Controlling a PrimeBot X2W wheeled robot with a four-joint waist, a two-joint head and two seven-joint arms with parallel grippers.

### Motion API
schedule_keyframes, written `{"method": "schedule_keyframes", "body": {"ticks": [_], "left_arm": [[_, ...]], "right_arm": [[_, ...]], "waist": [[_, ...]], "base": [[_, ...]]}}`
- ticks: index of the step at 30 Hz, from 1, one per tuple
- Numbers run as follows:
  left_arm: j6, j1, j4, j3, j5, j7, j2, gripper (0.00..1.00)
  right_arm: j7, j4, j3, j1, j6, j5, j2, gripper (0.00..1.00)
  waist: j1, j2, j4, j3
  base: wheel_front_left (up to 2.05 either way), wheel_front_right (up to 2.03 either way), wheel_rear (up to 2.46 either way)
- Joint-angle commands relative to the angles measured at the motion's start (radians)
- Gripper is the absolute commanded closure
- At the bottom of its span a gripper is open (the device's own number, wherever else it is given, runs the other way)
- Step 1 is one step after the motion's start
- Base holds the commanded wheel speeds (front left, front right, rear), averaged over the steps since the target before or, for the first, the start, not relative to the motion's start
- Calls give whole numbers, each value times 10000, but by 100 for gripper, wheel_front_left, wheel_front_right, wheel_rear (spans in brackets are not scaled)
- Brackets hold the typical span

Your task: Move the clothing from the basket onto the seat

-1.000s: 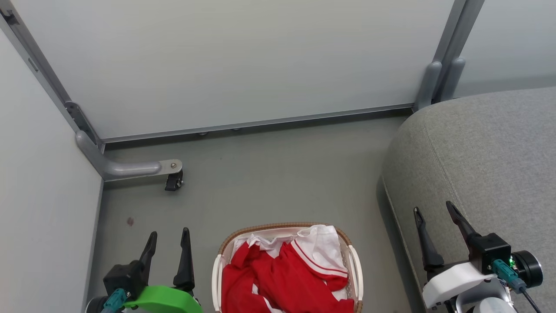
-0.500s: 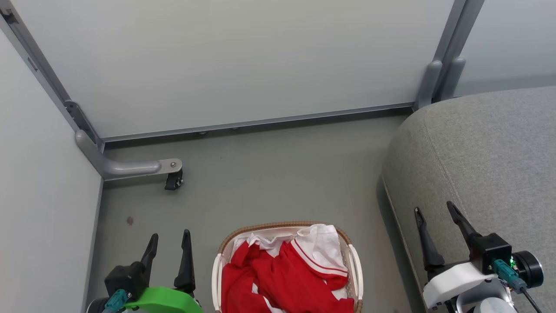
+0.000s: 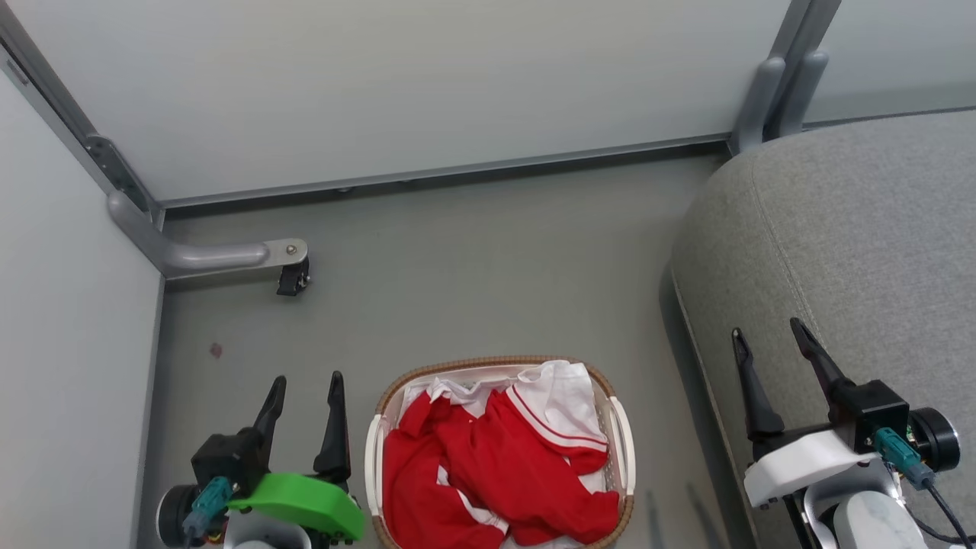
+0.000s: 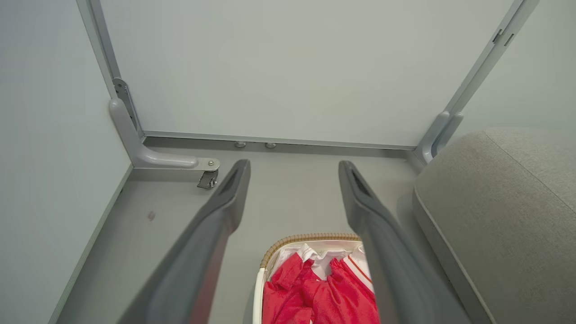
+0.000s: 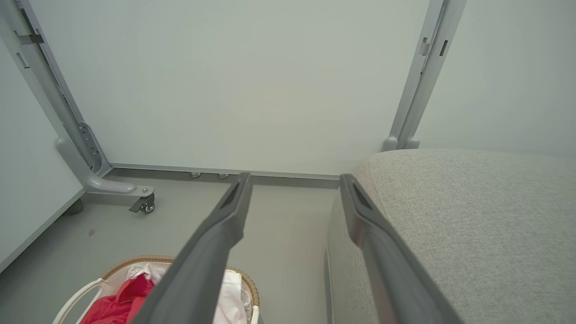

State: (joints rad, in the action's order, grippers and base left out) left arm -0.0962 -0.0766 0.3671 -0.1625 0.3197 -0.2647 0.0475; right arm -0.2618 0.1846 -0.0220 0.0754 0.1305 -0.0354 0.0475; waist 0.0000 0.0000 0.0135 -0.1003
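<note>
Flanking the basket (image 3: 373, 457), both tools hang released and empty. In the head view the left tool (image 3: 308, 377) sits at 7 o'clock over the floor (image 3: 473, 267), and the right tool (image 3: 766, 328) at 4 o'clock by the edge of the seat (image 3: 854, 244). The clothing (image 3: 488, 465) lies heaped inside the basket at 6 o'clock, near the seat at 3 o'clock. Nothing is lifted, so the task looks unstarted. Wide-spread fingers likely suit a soft bundle. The left tool is nearer the heap and seems placed to dip in, while the right one waits by the drop-off.
</note>
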Motion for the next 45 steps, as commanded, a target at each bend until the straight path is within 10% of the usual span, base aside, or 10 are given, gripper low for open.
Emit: {"method": "schedule_keyframes", "body": {"ticks": [1,31,45], "left_arm": [[-33,-314,25,-63,-146,3,51,0],[-303,-5547,5265,-3795,-139,5,67,0],[960,-7285,6957,-5228,1016,470,62,0]], "right_arm": [[-49,-55,-36,205,2,-4,55,0],[-49,-825,146,3173,2,-850,40,0],[-49,-934,669,3531,2,-1361,41,0]], "waist": [[0,0,-131,-703],[0,0,-2003,-6498],[0,0,-2503,-7438]], "base": [[0,0,0],[0,0,0],[0,0,0]]}}
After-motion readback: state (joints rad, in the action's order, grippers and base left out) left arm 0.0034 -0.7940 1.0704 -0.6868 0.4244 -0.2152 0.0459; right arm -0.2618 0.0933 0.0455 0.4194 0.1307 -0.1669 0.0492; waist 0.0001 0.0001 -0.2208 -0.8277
